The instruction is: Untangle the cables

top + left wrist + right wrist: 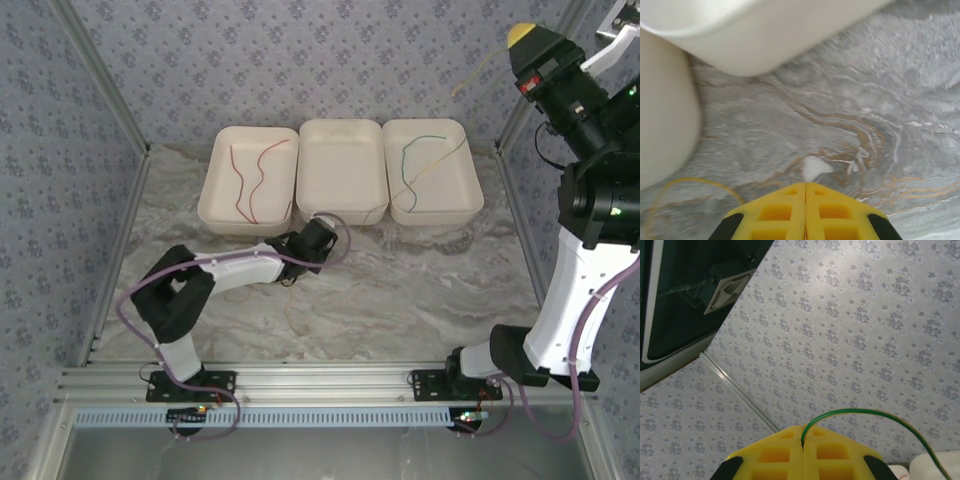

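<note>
The right jaws, high above the surface, are closed on a green-and-yellow cable (865, 411). It leaves their seam, arches to their right and drops toward a white tray (935, 466). The left jaws sit low over the surface (840, 100), pressed shut with no strand visible in the seam. A yellow cable (695, 179) loops just to their left, its near end slipping under the finger on that side. The left arm is nearer, so I judge a fresh grip means shifting leftward.
</note>
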Controlling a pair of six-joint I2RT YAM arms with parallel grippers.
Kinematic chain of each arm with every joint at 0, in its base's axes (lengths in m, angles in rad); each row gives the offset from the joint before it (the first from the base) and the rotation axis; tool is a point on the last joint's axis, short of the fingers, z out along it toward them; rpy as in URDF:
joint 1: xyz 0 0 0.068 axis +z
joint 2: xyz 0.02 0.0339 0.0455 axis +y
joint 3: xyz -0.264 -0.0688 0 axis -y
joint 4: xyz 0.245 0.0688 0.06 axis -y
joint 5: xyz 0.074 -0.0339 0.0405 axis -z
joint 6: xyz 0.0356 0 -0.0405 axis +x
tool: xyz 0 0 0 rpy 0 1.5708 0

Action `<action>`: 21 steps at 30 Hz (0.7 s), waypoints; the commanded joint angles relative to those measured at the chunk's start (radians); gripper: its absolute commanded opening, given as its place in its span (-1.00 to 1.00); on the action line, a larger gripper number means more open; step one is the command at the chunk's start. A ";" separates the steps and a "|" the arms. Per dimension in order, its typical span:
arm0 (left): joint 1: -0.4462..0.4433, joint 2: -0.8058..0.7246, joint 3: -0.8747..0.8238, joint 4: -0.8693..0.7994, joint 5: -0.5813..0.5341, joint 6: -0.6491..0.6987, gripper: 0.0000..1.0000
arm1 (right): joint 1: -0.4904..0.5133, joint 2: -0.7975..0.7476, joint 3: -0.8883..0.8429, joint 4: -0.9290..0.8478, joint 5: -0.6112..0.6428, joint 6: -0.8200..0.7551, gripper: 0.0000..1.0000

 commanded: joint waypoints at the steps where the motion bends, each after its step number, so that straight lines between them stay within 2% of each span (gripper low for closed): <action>1: 0.004 -0.196 0.094 -0.069 -0.112 0.047 -1.00 | -0.003 -0.064 -0.101 0.008 -0.024 -0.034 -1.00; 5: 0.083 -0.375 0.200 -0.142 -0.018 0.064 -1.00 | 0.020 -0.142 -0.286 0.090 -0.027 -0.038 -1.00; 10: 0.272 -0.511 0.370 -0.193 0.241 0.015 -1.00 | 0.112 -0.210 -0.456 0.102 -0.006 -0.094 -1.00; 12: 0.330 -0.527 0.441 -0.204 0.300 0.015 -1.00 | 0.155 -0.231 -0.516 0.105 0.009 -0.114 -1.00; 16: 0.424 -0.536 0.536 -0.214 0.368 0.001 -1.00 | 0.233 -0.273 -0.638 0.119 0.050 -0.145 -1.00; 21: 0.437 -0.521 0.583 -0.257 0.379 -0.006 -1.00 | 0.270 -0.305 -0.722 0.138 0.061 -0.159 -1.00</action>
